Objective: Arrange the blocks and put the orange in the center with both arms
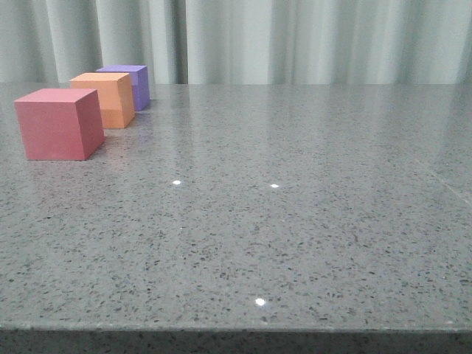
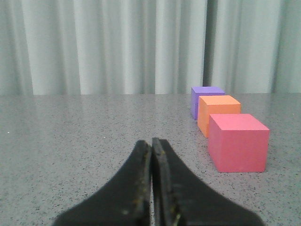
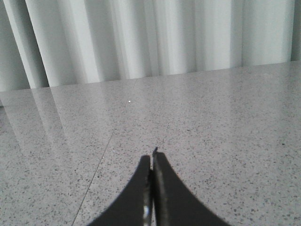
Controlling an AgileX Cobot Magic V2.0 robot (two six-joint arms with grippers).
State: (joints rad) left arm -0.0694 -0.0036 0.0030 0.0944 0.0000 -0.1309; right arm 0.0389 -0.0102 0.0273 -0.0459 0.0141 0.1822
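Three cubes stand in a line at the far left of the table in the front view: the red-pink cube (image 1: 59,123) nearest, the orange cube (image 1: 105,99) behind it, the purple cube (image 1: 127,85) farthest. No gripper shows in the front view. In the left wrist view the same cubes, red-pink (image 2: 238,142), orange (image 2: 218,113) and purple (image 2: 205,99), stand ahead and to one side of my left gripper (image 2: 151,141), which is shut and empty, apart from them. My right gripper (image 3: 152,157) is shut and empty over bare tabletop; no cube shows in its view.
The grey speckled stone tabletop (image 1: 295,206) runs to a front edge (image 1: 236,328). Pale curtains (image 1: 295,37) hang behind the table. A thin seam line (image 3: 99,165) crosses the tabletop in the right wrist view.
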